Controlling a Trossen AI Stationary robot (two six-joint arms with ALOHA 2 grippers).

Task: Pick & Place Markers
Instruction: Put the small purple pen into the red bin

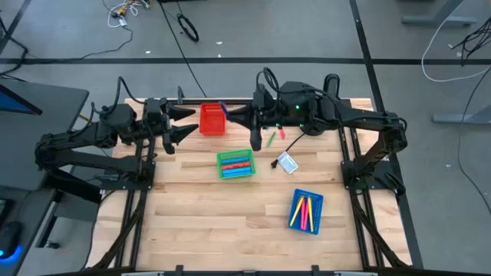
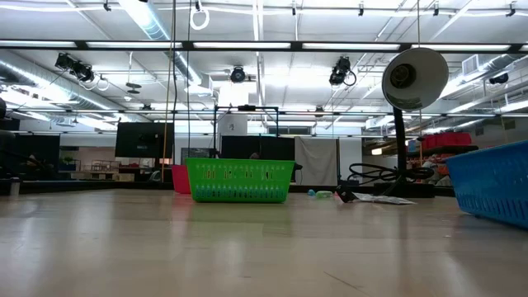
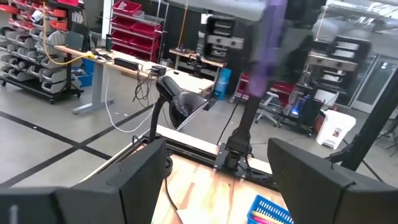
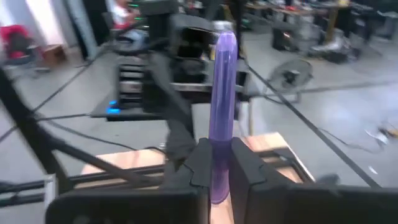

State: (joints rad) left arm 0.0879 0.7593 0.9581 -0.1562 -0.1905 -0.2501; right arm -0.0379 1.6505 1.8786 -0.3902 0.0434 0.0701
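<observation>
My right gripper (image 1: 232, 116) (image 4: 222, 155) is shut on a purple marker (image 1: 223, 107) (image 4: 223, 93) and hovers at the right edge of the red tray (image 1: 212, 119). My left gripper (image 1: 186, 124) (image 3: 217, 158) is open and waits just left of that tray, facing the right gripper; its wrist view shows the purple marker (image 3: 264, 50) blurred. A green marker (image 1: 271, 139) and a red marker (image 1: 281, 133) lie on the table below the right gripper. More markers lie in the green tray (image 1: 235, 164) and the blue tray (image 1: 306, 211). My right gripper pinches the purple marker between its two fingers (image 4: 200, 165) near one end (image 4: 221, 177). The fingers come in about level from the table's right. The marker is lifted clear, and most of its length (image 4: 224, 74) sticks out past the fingertips toward the red tray.
A white-and-blue card (image 1: 287, 162) lies right of the green tray, with a small black plug (image 1: 274, 162) beside it. The low view shows the green tray (image 2: 239, 180), the blue tray (image 2: 495, 181) and a lamp-like stand (image 2: 412, 78). Bare wood lies near the front edge.
</observation>
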